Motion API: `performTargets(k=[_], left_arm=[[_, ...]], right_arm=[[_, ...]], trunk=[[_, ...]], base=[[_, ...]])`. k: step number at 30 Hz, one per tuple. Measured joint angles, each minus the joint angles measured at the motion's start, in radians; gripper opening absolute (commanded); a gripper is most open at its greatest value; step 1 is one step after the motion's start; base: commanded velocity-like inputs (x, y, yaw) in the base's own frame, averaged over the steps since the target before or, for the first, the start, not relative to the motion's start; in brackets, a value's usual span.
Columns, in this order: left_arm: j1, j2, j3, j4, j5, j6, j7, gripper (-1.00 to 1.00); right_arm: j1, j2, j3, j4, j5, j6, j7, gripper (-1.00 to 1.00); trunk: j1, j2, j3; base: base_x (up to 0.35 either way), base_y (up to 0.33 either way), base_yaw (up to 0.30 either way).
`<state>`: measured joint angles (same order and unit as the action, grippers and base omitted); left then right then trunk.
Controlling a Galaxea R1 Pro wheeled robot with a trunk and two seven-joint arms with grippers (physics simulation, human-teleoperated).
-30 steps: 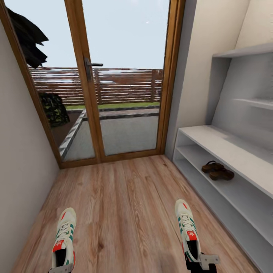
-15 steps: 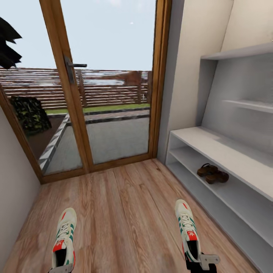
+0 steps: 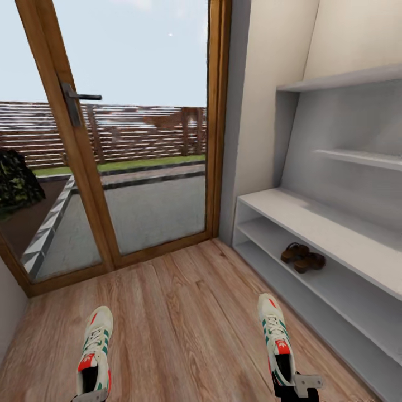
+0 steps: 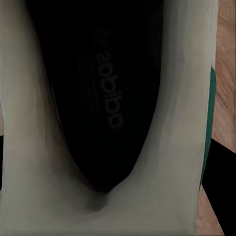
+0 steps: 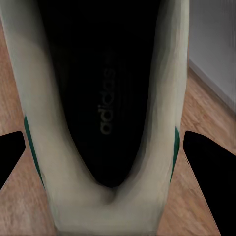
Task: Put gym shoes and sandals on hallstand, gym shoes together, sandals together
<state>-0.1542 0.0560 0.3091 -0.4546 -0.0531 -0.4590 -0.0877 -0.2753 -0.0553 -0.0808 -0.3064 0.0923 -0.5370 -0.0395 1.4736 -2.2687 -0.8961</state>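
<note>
Corridor scene, left to right. Left tool (image 3: 89, 397) grips the left gym shoe (image 3: 95, 352) at its heel, toe pointing toward the glazed wooden door (image 3: 84, 167). Wood-plank corridor floor (image 3: 184, 324) lies between the shoes. Right tool (image 3: 296, 388) grips the right gym shoe (image 3: 275, 338) at its heel likewise; wrist views look into each dark insole. Pale-grey hallstand (image 3: 312, 215) stands along the right wall, with two brown sandals (image 3: 302, 257) side by side on its upper shoe shelf.

Bright, even daylight pours through the glass door (image 3: 139, 167); shadows are faint, renders look soft, and wrist close-ups blur.
</note>
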Motion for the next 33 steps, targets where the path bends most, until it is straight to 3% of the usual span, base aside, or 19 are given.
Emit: performTargets(k=[33], left_arm=[[0.000,0.000,0.000,0.000,0.000,0.000,0.000,-1.00]], right_arm=[[0.000,0.001,0.000,0.000,0.000,0.000,0.000,-1.00]], trunk=[[0.000,0.000,0.027]], base=[[0.003,0.002,-0.231]])
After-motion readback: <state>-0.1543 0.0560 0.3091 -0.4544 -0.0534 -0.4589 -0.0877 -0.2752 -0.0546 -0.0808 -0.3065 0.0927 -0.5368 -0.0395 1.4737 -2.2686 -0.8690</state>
